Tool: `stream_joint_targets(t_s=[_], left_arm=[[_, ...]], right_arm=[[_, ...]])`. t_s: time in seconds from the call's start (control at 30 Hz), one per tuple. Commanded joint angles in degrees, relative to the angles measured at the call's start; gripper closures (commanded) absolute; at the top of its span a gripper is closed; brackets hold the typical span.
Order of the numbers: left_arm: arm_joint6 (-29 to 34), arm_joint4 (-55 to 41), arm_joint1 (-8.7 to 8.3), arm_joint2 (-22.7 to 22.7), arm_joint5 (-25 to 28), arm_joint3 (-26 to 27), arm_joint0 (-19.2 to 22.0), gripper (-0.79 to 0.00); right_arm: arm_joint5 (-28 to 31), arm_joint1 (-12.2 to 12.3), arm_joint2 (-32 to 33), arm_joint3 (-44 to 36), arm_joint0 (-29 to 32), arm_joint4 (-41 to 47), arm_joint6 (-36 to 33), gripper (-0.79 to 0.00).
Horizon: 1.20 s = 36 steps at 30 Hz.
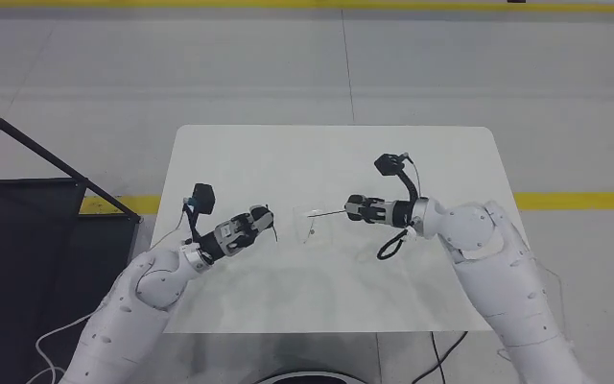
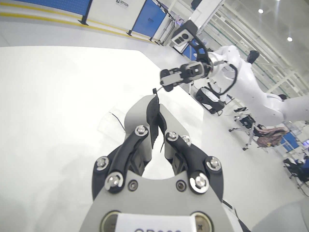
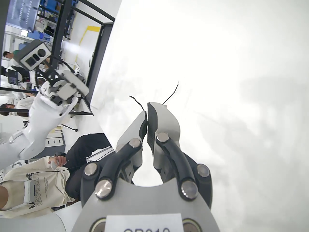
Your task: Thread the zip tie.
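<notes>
Both arms hang over the white table (image 1: 336,154). The left gripper (image 1: 265,217) is at the near left, its fingers pressed together on a thin black strand (image 2: 161,146) that trails out behind the pads. The right gripper (image 1: 349,207) faces it, apart, pinching the zip tie (image 1: 328,212). The zip tie sticks out over the table's middle toward the left gripper and stops short of it.

Zip tie (image 1: 329,213): thin black strip, nearly level above the table (image 1: 240,154) centre, free tip toward 9 o'clock.
</notes>
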<state>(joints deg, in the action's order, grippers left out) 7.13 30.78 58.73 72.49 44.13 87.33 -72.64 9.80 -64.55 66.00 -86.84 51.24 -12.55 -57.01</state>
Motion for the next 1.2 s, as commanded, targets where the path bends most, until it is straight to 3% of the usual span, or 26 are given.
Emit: stream_joint_targets(t_s=[0.0, 0.27, 0.4, 0.77, 0.87, 1.17], left_arm=[[-7.26, 9.53, 0.46, -0.90, -2.36, 1.46, -1.28, 0.000], [-25.91, 29.39, 1.77, -4.56, -9.15, 2.97, -4.12, 0.000], [-26.75, 30.16, 1.87, -4.94, -9.44, 2.84, -4.24, 0.000], [-26.75, 30.16, 1.87, -4.94, -9.44, 2.84, -4.24, 0.000], [-25.99, 31.62, 2.21, -5.98, -12.19, 4.25, -4.36, 0.000], [-37.41, 37.00, 4.08, -10.52, -19.25, 1.27, -2.58, 0.000]], right_arm=[[1.54, 0.57, 2.61, -2.14, 2.66, 3.33, -1.41, 0.000], [1.33, 2.33, 9.99, -9.53, 10.95, 7.29, -2.67, 0.000], [-0.81, 2.88, 11.80, -12.52, 13.90, 8.45, -4.12, 0.000], [-0.81, 2.88, 11.80, -12.52, 13.90, 8.45, -4.12, 0.000], [-0.81, 2.88, 11.80, -12.52, 13.90, 8.45, -4.12, 0.000], [-4.34, 2.35, 8.56, -11.92, 12.18, 10.53, 0.37, 0.000]])
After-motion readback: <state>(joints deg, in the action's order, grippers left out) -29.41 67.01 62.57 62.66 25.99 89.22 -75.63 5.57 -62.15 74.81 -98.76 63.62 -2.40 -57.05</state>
